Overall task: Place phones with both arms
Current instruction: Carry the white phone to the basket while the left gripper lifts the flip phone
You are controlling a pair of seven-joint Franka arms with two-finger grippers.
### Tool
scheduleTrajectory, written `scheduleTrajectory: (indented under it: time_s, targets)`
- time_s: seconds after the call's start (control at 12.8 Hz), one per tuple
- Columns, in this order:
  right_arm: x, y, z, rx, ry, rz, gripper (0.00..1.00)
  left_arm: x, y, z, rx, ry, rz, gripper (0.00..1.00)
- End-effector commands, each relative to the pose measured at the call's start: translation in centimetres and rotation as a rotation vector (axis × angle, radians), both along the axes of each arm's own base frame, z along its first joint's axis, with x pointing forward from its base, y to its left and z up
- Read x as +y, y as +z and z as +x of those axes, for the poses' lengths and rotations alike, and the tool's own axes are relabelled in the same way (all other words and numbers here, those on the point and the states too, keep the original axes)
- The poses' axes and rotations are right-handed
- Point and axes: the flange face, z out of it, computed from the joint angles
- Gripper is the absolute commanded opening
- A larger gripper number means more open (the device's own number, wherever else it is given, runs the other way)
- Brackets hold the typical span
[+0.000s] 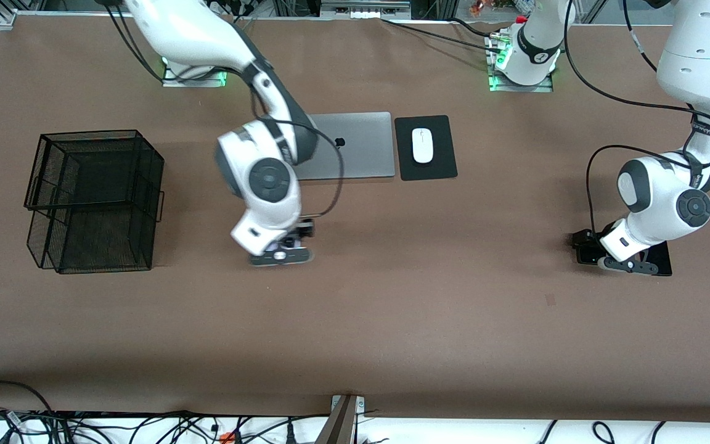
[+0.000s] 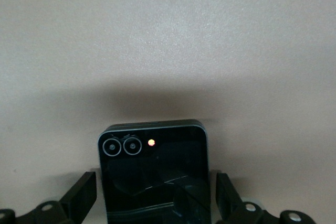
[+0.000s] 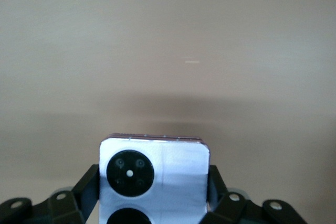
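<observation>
The lilac phone (image 3: 157, 182) is pinched by the right gripper (image 3: 155, 190). The black phone (image 2: 155, 177) lies between the spread left gripper (image 2: 155, 203) fingers, apparently not yet touched.

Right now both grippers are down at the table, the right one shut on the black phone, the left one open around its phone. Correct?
Two things are off: the right gripper is well above the table, and it is shut on the lilac phone, not a black one, as the right wrist view shows. The left gripper is open around the black phone.
</observation>
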Motion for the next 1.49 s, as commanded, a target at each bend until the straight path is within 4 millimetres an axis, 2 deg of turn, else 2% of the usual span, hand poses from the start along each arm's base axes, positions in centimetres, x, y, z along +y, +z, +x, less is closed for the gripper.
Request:
scheduleTrajectory:
  time_s: [0.0, 0.08, 0.24, 0.31, 0.39, 0.47, 0.55, 0.63, 0.71, 0.78, 0.86, 1.02, 1.1, 1.25, 1.33, 1.41]
  targets:
    - [-7.0, 3.9, -0.4, 0.027, -0.098, -0.052, 0.22, 0.6, -0.2, -0.1, -0.005, -0.027, 0.009, 0.90]
    - [-10.5, 5.8, -0.6, 0.027, -0.130, -0.053, 0.26, 0.5, -0.1, 0.0, -0.007, -0.028, 0.009, 0.77]
    - [-18.6, 7.7, -3.0, 0.108, -0.102, -0.039, 0.28, 0.5, 0.3, 0.1, -0.008, -0.033, 0.010, 0.42]
    - [-22.7, 8.6, -3.6, 0.133, -0.079, -0.021, 0.28, 0.6, 0.8, 0.3, -0.017, -0.039, 0.011, 0.34]
    - [-25.9, 9.3, -3.7, 0.146, -0.073, -0.016, 0.28, 0.5, 1.5, 0.6, -0.028, -0.039, 0.013, 0.34]
    - [-29.5, 9.8, -3.6, 0.169, -0.062, -0.013, 0.28, 0.6, 3.1, 1.0, -0.052, -0.035, 0.018, 0.35]
    - [-32.8, 9.9, -3.6, 0.182, -0.062, 0.020, 0.28, 0.1, 5.5, 1.4, -0.075, -0.037, 0.021, 0.36]
    - [-36.6, 9.6, -4.0, 0.201, -0.053, 0.065, 0.28, -1.3, 8.2, 1.8, -0.086, -0.039, 0.005, 0.37]
    - [-40.4, 9.5, -4.7, 0.219, -0.021, 0.090, 0.28, -2.8, 11.8, 2.5, -0.105, -0.038, -0.013, 0.37]
    - [-44.5, 8.6, -6.2, 0.252, -0.016, 0.109, 0.28, -4.6, 14.6, 3.2, -0.070, -0.020, -0.041, 0.37]
    - [-47.8, 7.9, -7.8, 0.249, 0.002, 0.137, 0.28, -6.9, 16.9, 4.1, -0.028, -0.002, -0.065, 0.37]
    - [-50.4, 6.3, -9.5, 0.214, -0.005, 0.152, 0.28, -13.1, 20.4, 5.1, 0.027, 0.053, -0.100, 0.37]
    - [-51.0, 5.6, -9.8, 0.214, -0.017, 0.148, 0.28, -15.9, 21.5, 5.6, 0.014, 0.093, -0.111, 0.38]
    - [-51.6, 2.9, -10.3, 0.182, -0.041, 0.149, 0.28, -23.0, 24.2, 6.8, -0.030, 0.158, -0.135, 0.43]
    - [-52.1, 1.3, -11.0, 0.170, -0.057, 0.167, 0.28, -26.7, 24.5, 7.4, -0.036, 0.194, -0.149, 0.44]
    - [-52.6, 0.2, -11.6, 0.163, -0.053, 0.166, 0.28, -30.6, 23.4, 7.5, -0.017, 0.241, -0.153, 0.45]
